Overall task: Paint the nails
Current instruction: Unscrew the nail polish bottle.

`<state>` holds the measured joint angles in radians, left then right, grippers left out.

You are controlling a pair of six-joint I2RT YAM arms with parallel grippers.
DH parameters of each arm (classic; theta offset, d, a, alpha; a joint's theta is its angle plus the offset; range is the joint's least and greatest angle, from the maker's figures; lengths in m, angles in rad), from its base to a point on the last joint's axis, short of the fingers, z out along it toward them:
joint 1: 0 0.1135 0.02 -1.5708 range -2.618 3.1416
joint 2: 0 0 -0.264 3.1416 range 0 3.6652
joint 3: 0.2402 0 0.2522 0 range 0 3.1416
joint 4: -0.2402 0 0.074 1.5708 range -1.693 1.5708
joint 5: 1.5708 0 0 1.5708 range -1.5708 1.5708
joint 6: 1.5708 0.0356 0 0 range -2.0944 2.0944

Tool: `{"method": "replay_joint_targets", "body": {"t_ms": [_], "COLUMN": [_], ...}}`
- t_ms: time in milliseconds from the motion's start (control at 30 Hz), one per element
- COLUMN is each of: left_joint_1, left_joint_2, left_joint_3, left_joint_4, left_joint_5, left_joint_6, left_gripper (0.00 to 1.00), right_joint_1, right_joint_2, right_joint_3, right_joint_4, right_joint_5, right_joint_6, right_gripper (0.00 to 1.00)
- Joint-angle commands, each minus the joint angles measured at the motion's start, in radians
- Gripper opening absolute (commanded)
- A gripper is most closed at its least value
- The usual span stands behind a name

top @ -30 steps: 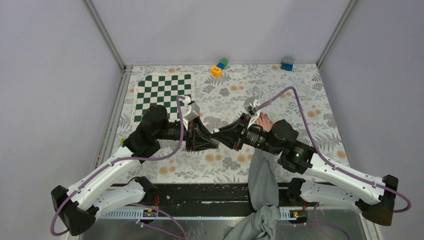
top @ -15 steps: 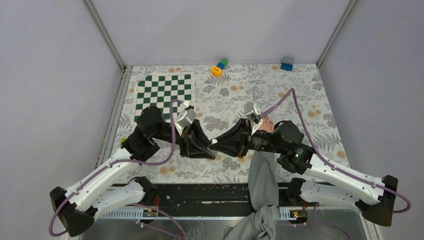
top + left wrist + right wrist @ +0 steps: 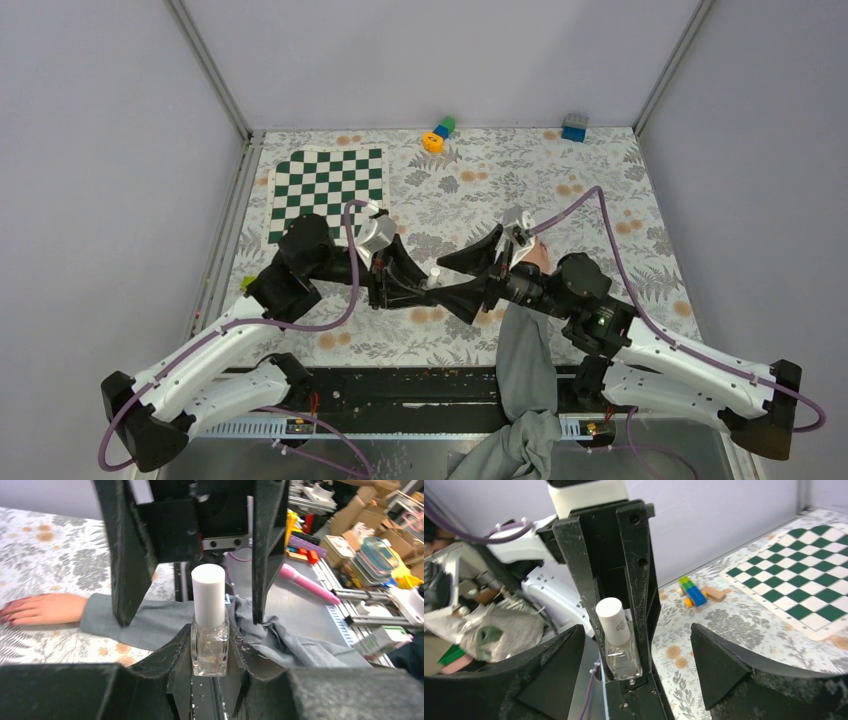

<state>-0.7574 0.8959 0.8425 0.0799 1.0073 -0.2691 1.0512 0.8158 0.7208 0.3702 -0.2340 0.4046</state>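
The left gripper [image 3: 210, 641] clenched the polish bottle [image 3: 209, 650]; the right gripper [image 3: 639, 652], jaws spread flanking its white cap [image 3: 208, 594], likely needed to close and unscrew.

White-and-black arms [image 3: 215, 345], purple cables [image 3: 597, 190], scuffed black fingers [image 3: 60, 690].
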Motion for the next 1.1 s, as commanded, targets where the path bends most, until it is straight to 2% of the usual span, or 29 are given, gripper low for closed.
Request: {"method": "replay_joint_targets", "body": {"t_ms": [0, 133, 267, 400, 600, 1067], "left_joint_1": [-0.003, -0.003, -0.005, -0.004, -0.004, -0.005], "left_joint_2": [-0.022, -0.024, -0.016, -0.003, 0.030, 0.046], "left_joint_3": [0.035, 0.042, 0.057, 0.070, 0.086, 0.089], "left_joint_4": [-0.070, -0.132, -0.195, -0.240, -0.277, -0.277], "left_joint_5": [-0.182, -0.334, -0.492, -0.588, -0.631, -0.614], "left_joint_6": [0.094, 0.113, 0.120, 0.121, 0.109, 0.099], "left_gripper": [0.00, 0.00, 0.00, 0.00, 0.00, 0.00], "right_joint_1": [0.004, 0.005, 0.006, 0.005, 0.011, 0.038], "right_joint_2": [-0.065, -0.107, -0.089, -0.023, 0.075, 0.242], "right_joint_3": [-0.031, -0.064, -0.024, 0.037, 0.119, 0.212], "right_joint_4": [0.001, 0.000, -0.081, -0.150, -0.173, -0.202], "right_joint_5": [0.199, 0.370, 0.470, 0.517, 0.506, 0.542], "right_joint_6": [0.007, 0.051, 0.098, 0.130, 0.166, 0.214], "right_gripper": [0.85, 0.83, 0.72, 0.64, 0.59, 0.52]}}
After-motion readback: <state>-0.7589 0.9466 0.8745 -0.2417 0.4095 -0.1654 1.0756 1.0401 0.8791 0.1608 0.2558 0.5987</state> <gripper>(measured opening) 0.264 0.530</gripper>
